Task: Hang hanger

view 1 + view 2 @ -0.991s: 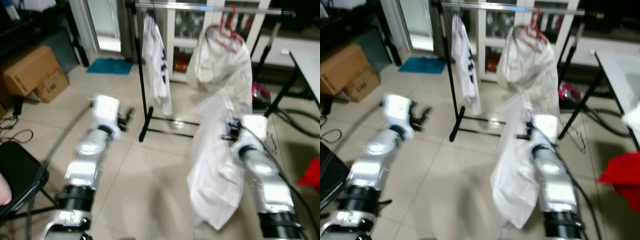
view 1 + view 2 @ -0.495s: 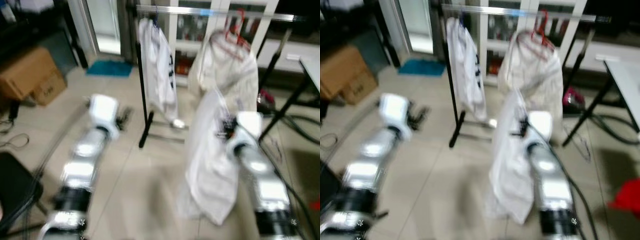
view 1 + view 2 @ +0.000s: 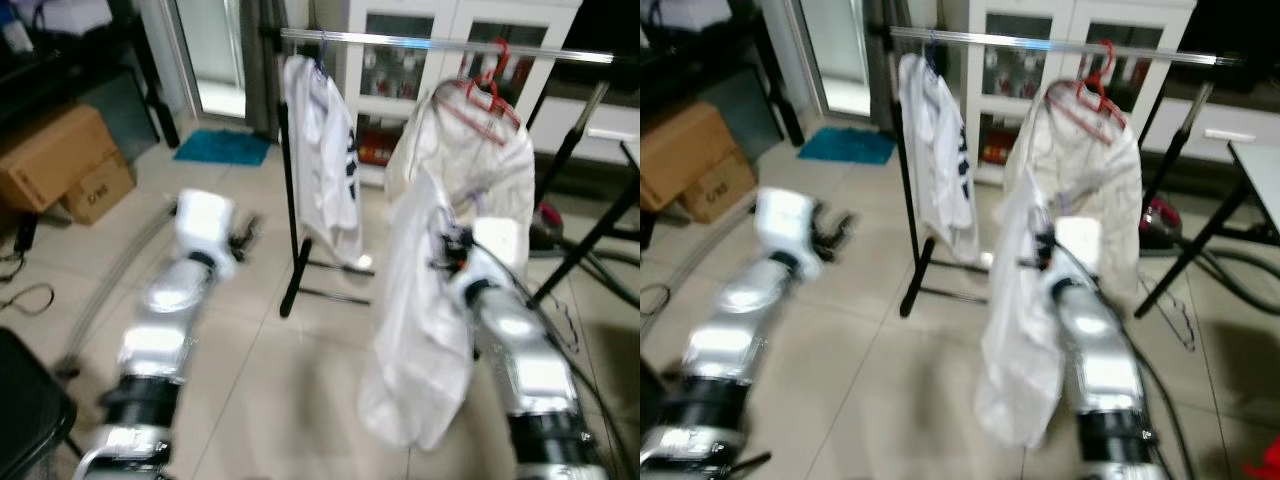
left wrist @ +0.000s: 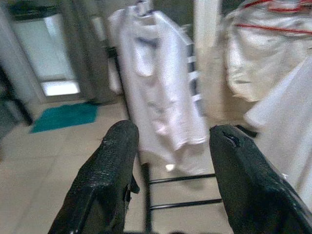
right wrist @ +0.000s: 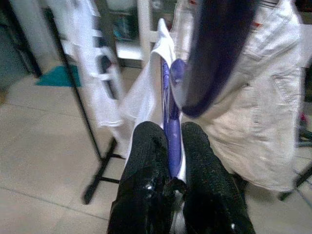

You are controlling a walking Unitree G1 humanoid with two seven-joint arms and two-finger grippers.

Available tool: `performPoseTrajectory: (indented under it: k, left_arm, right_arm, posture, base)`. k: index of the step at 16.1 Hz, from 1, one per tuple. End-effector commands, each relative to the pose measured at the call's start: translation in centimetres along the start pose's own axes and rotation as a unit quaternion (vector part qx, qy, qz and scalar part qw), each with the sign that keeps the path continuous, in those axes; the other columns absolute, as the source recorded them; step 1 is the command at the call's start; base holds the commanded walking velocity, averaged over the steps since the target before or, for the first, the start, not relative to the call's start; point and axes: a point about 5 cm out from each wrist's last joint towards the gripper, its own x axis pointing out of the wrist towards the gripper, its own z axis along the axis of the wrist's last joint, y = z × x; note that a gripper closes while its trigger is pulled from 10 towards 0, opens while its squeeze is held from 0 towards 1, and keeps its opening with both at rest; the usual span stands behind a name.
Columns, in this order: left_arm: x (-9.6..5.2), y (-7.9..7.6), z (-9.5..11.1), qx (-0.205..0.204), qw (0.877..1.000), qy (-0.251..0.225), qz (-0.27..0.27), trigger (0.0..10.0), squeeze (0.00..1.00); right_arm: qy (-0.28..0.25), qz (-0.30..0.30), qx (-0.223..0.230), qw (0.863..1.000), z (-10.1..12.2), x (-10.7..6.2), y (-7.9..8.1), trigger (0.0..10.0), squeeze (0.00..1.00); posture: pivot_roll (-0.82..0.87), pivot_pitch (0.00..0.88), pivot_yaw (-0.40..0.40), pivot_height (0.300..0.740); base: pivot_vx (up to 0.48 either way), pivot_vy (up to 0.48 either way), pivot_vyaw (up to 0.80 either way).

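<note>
My right pincer (image 5: 168, 165) is clenched on a purple hanger (image 5: 170, 112) that carries a white garment (image 3: 420, 330).

The garment hangs down from the hanger in front of my right arm, near the clothes rail (image 3: 440, 42) but below it. On the rail hang a white shirt (image 3: 325, 150) and a cream jacket (image 3: 480, 175) on a red hanger (image 3: 490, 85). My left pincer (image 4: 168, 170) is released, with nothing between its fingers, above the tiled floor (image 3: 270, 370).

Pale tiled floor (image 3: 250, 370) spreads under a glass-doored white cabinet (image 3: 400, 60) at twelve o'clock, with a lit doorway (image 3: 215, 60) and teal mat (image 3: 222, 147) at eleven, cardboard boxes (image 3: 60, 160) at ten, and black cables (image 3: 600, 275) at three.
</note>
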Motion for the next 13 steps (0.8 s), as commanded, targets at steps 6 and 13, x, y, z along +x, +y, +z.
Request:
performPoseTrajectory:
  k: [6, 13]
  left_arm:
    - [-0.41, 1.13, 0.46, 0.006, 1.0, -0.004, 0.012, 10.0, 0.0]
    - [-0.18, 0.79, 0.89, 0.013, 1.0, -0.012, -0.013, 10.0, 0.0]
  right_arm:
    - [-0.027, 0.016, 0.001, 0.999, 1.68, 0.6, 0.57, 10.0, 0.0]
    - [-0.031, 0.018, 0.002, 0.999, 1.69, 0.45, 0.6, 10.0, 0.0]
  posture:
    - [0.08, 0.0, 0.008, 0.74]
    - [0.08, 0.0, 0.013, 0.74]
  base:
    - [0.424, 0.0, 0.0]
    - [0.427, 0.0, -0.34]
